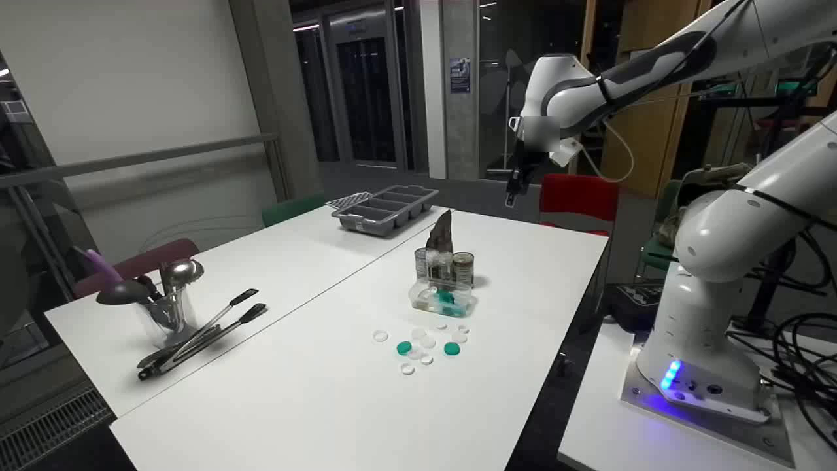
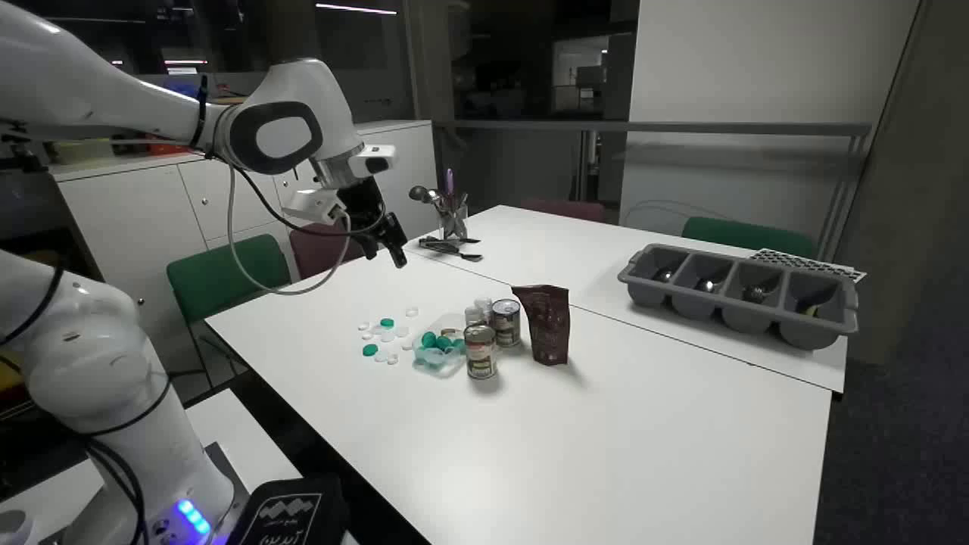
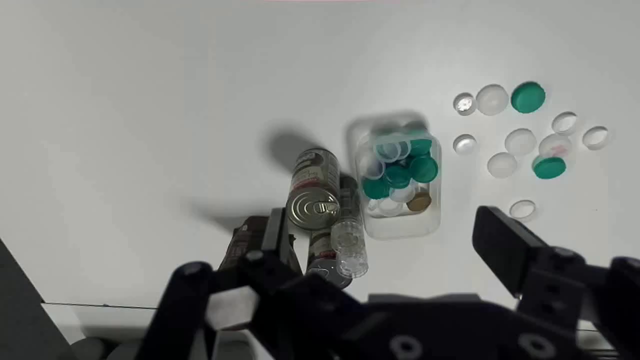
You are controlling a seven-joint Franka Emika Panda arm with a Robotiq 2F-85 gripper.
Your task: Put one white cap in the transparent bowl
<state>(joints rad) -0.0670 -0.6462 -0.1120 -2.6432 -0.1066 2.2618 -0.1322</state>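
arm: in an exterior view the arm (image 1: 703, 232) is standing at the near right, blue lights glowing on its base, and is arching left above the white table (image 1: 314, 405).
caps: nine white caps (image 1: 427, 341) are lying loose at mid-table, with two green caps (image 1: 452, 348) lying among them.
tongs: left of the caps, metal tongs (image 1: 196, 347) are lying spread, their black tips pointing far and right.
cup: just beyond the tongs, a clear cup (image 1: 187, 322) is holding a black ladle (image 1: 122, 292) and other utensils.
bowl: beyond the loose caps, the clear bowl (image 3: 400, 230) is sitting on the table, holding several green and white caps and one brown cap (image 3: 419, 201).
gripper: in both exterior views the gripper (image 2: 384, 260) is hanging in the air, higher than the bowl; in the wrist view its fingers (image 3: 502, 250) are standing wide apart, gripping nothing.
cans: two cans (image 1: 463, 268) are standing upright just beyond the bowl, two clear jars (image 3: 348, 235) standing beside them; whether jars and bowl are touching, i cannot tell.
bag: a brown bag (image 1: 441, 234) is standing behind the cans.
tray: far left of the bag, a grey tray (image 1: 373, 227) is resting beside a white grid (image 1: 348, 200).
chair: a red chair (image 1: 579, 197) is standing at the far right.
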